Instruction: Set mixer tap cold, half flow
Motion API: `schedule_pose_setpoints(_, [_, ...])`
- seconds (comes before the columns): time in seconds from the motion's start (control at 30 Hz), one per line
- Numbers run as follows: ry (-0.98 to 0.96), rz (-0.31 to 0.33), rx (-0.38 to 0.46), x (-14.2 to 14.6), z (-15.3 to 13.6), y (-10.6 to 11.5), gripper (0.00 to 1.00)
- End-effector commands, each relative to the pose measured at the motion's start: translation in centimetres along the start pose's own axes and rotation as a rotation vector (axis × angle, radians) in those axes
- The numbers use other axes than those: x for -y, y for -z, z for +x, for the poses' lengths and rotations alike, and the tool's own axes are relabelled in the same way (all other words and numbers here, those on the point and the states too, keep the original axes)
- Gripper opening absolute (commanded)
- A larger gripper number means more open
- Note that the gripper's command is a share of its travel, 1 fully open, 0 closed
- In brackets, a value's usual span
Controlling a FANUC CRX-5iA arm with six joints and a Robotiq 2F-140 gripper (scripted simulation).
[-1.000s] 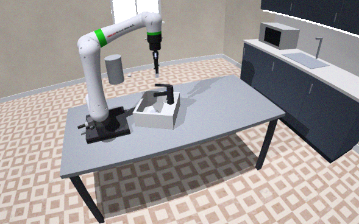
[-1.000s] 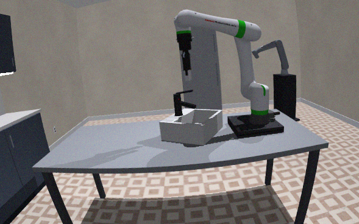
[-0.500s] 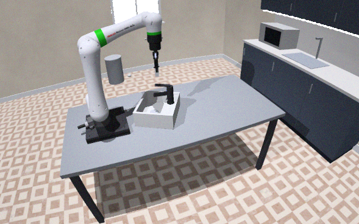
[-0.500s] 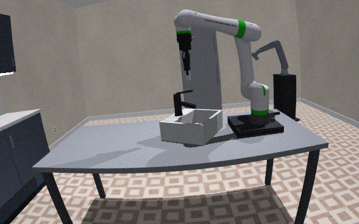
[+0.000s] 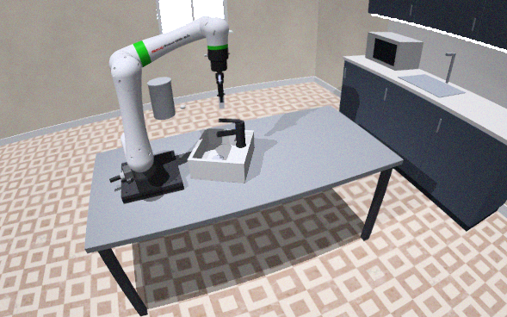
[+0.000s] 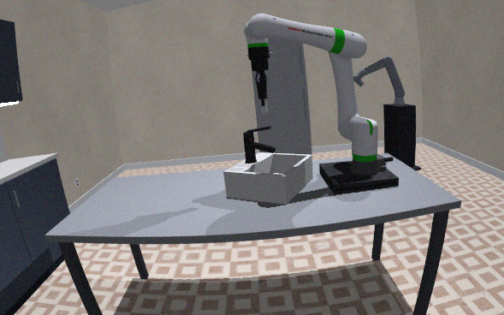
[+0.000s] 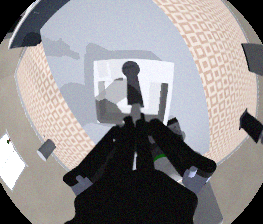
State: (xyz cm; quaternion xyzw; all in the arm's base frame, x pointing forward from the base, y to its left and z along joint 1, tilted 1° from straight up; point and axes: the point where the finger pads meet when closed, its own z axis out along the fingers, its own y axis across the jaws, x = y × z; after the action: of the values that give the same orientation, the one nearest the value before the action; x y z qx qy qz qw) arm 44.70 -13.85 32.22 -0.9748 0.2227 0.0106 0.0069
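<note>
The mixer tap [image 5: 238, 131] looked matt black, like coated metal, standing on a smooth white basin [image 5: 221, 163] (perhaps ceramic). At the frame's middle, the table [image 5: 316, 151] showed a smooth, matt grey top, while the arm [image 5: 128, 99] looked like glossy white plastic.
</note>
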Motion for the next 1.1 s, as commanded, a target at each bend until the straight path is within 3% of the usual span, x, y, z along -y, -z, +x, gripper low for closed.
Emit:
schedule_pose_setpoints(0.0, [0.0, 0.0, 0.0, 0.0, 0.01, 0.02, 0.0])
schedule_pose_setpoints(0.03, [0.0, 0.0, 0.0, 0.0, 0.01, 0.02, 0.0])
schedule_pose_setpoints(0.07, [0.0, 0.0, 0.0, 0.0, 0.01, 0.02, 0.4])
schedule_pose_setpoints(1.07, [0.0, 0.0, 0.0, 0.0, 0.01, 0.02, 0.4])
